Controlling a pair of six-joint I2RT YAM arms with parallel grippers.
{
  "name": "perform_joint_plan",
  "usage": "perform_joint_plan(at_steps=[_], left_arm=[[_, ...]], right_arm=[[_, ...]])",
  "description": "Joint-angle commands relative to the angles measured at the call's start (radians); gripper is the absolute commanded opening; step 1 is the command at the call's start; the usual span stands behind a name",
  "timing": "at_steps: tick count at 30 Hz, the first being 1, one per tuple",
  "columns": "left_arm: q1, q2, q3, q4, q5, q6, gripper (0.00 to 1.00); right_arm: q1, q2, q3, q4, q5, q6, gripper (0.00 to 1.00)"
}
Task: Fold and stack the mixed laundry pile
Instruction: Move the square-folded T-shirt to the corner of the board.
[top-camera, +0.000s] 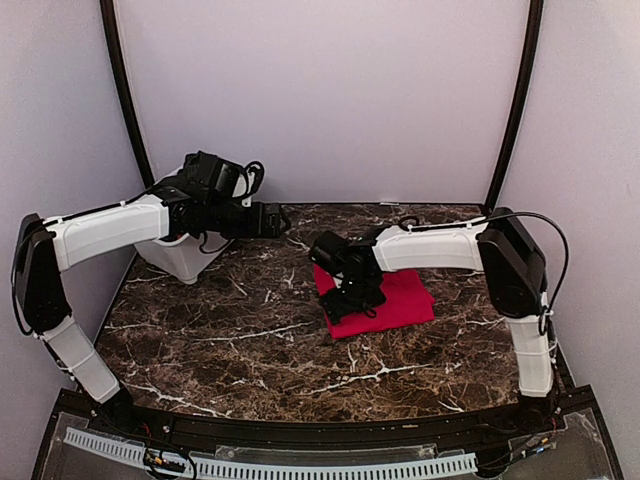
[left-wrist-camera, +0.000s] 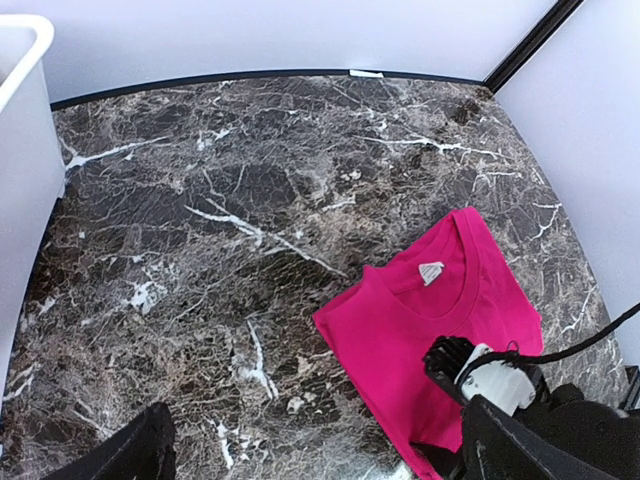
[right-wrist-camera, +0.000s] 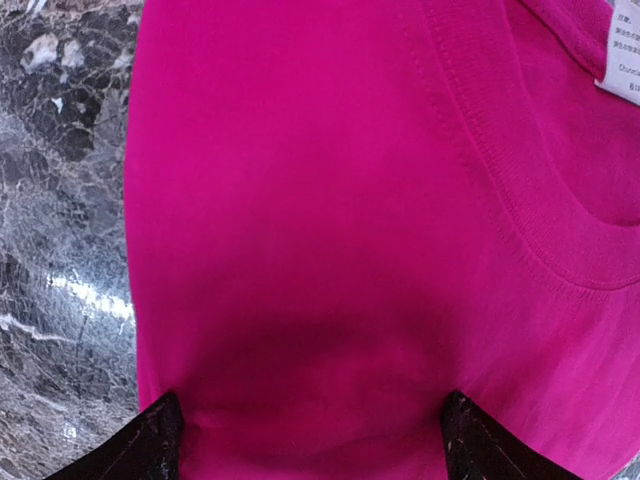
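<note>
From the mixed laundry pile only a bright red cloth (top-camera: 405, 300) shows, a T-shirt lying folded flat on the right half of the marble table (top-camera: 230, 330). Its collar and white label (left-wrist-camera: 431, 271) face the back wall. My right gripper (top-camera: 352, 300) stands over the shirt's left part, open, its two dark fingertips (right-wrist-camera: 152, 442) wide apart and touching the fabric (right-wrist-camera: 330, 200), which lies flat between them. My left gripper (top-camera: 275, 220) hovers open at the back left, well clear of the shirt (left-wrist-camera: 400, 330), with nothing between its fingers (left-wrist-camera: 140, 455).
A white rectangular plastic bin (top-camera: 180, 255) stands at the back left corner, under my left arm; its rim (left-wrist-camera: 20, 60) shows at the left edge of the left wrist view. Dark marble (left-wrist-camera: 250, 200) lies between bin and shirt. Walls close in on three sides.
</note>
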Motion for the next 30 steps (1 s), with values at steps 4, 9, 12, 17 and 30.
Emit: perform_joint_plan(at_steps=[4, 9, 12, 17, 30], left_arm=[[0.008, -0.033, -0.047, -0.033, -0.026, 0.028, 0.99], [0.01, -0.038, -0.052, -0.033, -0.04, 0.034, 0.99], [0.011, -0.037, -0.048, -0.038, -0.045, 0.04, 0.99], [0.015, -0.038, -0.043, -0.054, -0.047, 0.051, 0.99], [0.036, -0.057, -0.043, -0.087, -0.047, 0.064, 0.99]], right_arm=[[-0.12, -0.019, -0.127, 0.069, -0.052, -0.068, 0.86], [-0.259, -0.035, -0.192, 0.142, -0.098, -0.2, 0.85], [-0.351, -0.028, -0.191, 0.163, -0.119, -0.276, 0.85], [-0.497, 0.025, -0.105, 0.134, -0.141, -0.362, 0.84], [-0.702, 0.227, 0.29, -0.075, -0.264, -0.474, 0.78]])
